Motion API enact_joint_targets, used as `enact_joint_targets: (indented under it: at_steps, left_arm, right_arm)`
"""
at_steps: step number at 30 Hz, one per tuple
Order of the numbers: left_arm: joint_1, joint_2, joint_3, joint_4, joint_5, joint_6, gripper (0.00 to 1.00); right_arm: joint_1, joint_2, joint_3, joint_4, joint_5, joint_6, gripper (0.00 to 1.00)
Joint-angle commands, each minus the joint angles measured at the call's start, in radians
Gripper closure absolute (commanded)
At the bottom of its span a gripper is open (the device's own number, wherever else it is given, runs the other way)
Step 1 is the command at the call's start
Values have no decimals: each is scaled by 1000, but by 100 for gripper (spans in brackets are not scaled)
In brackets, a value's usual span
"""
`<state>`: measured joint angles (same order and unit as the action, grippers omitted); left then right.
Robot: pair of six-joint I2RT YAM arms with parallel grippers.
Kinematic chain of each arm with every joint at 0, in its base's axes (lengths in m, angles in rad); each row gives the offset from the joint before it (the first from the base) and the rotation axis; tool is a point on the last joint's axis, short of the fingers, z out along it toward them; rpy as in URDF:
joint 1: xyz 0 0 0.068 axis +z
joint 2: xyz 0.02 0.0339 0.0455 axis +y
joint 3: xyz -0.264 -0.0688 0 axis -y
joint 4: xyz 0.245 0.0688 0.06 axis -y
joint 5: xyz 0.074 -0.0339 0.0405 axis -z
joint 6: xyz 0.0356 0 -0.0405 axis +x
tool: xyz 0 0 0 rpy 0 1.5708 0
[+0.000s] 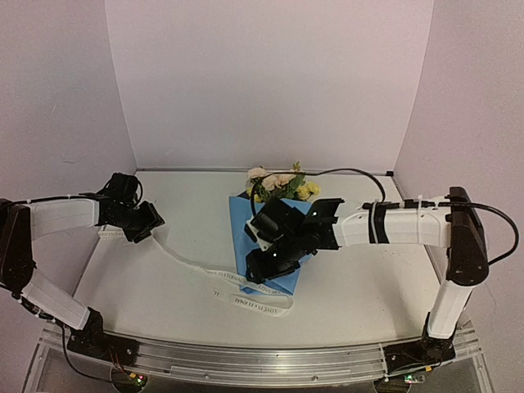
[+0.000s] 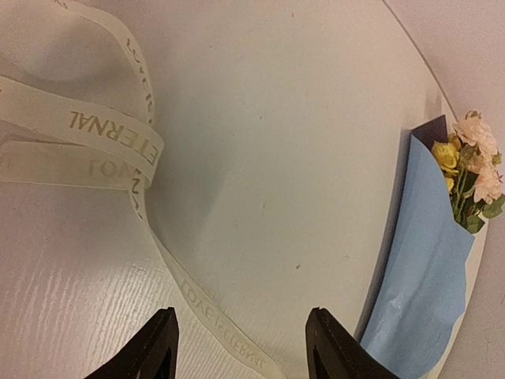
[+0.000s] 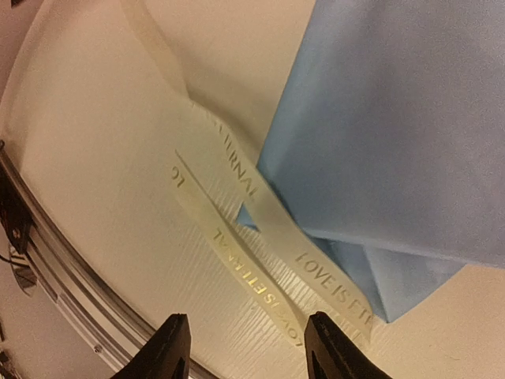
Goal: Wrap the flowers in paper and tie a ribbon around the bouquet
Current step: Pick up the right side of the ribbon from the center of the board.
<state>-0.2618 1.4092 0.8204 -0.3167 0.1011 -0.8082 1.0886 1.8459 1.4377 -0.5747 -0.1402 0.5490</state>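
Observation:
The bouquet lies mid-table: yellow and pink-cream flowers (image 1: 281, 184) top a light blue paper (image 1: 246, 225) cone pointing toward me. The cream ribbon (image 1: 196, 270) runs from the left side across the table to a folded loop by the cone's tip. My right gripper (image 1: 264, 266) hovers over the cone's lower part, open, with two ribbon (image 3: 237, 253) strands and the paper (image 3: 394, 118) tip below its fingers. My left gripper (image 1: 151, 223) stands open at the far left above the ribbon (image 2: 102, 130), holding nothing. From there the paper (image 2: 422, 276) and flowers (image 2: 473, 166) show off to the right.
A metal rail (image 1: 262, 360) runs along the table's near edge, close under the right gripper (image 3: 246, 347). White walls close in the back and sides. A black cable (image 1: 352, 172) arcs over the flowers to the right arm.

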Motion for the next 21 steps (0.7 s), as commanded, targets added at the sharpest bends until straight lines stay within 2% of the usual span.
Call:
enact_joint_targets:
  at_steps: [1, 7, 11, 21]
  left_arm:
    - [33, -8, 2, 2, 32, 33, 43]
    - [42, -16, -2, 4, 40, 44, 43]
    - [42, -21, -16, 17, 47, 38, 43]
    - [42, -37, -34, 17, 40, 37, 43]
  right_arm:
    - [50, 17, -31, -43, -5, -17, 51]
    - [85, 24, -139, -13, 19, -31, 52]
    - [85, 39, -197, 34, 47, -47, 49]
    - [86, 114, -212, 93, 76, -74, 46]
